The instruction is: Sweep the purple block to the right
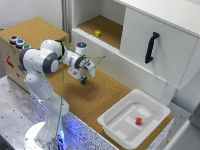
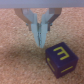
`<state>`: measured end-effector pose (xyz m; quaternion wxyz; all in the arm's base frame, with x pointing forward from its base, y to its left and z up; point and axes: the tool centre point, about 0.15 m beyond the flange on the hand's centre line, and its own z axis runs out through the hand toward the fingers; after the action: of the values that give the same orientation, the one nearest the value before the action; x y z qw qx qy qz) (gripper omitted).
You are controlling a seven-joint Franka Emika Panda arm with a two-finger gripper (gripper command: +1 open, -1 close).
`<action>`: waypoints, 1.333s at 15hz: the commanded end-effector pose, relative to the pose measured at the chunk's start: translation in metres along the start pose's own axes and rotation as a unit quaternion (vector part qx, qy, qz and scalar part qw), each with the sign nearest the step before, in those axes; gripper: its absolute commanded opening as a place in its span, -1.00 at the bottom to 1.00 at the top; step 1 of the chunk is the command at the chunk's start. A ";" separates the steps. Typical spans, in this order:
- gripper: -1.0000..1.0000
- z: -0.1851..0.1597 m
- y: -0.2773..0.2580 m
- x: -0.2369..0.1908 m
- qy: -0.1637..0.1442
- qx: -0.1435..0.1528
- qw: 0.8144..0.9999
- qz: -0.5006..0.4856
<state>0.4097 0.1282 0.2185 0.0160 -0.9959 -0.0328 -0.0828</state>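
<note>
In the wrist view the purple block (image 2: 61, 56) is a dark purple cube with a yellow mark on its top face, resting on the cork surface. My gripper (image 2: 40, 42) is shut with nothing between its fingers. Its tips hang just beside the block, with a small gap between them. In the exterior view the gripper (image 1: 84, 80) points down close over the cork counter (image 1: 100, 97), below the open shelf. I cannot make out the block in that view.
A yellow cube (image 1: 98, 33) lies on the cabinet's open shelf (image 1: 107, 27). A white tray (image 1: 122, 131) holding a red cube (image 1: 138, 120) stands at the counter's end on the exterior view's right. A cabinet door with a black handle (image 1: 151, 47) hangs above. Coloured buttons (image 1: 19, 42) sit at the left.
</note>
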 end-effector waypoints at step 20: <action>-1.00 0.015 0.041 -0.027 -0.021 -0.009 0.991 -0.134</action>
<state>0.3699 0.0981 0.2176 0.0043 -0.9856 -0.1638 -0.0416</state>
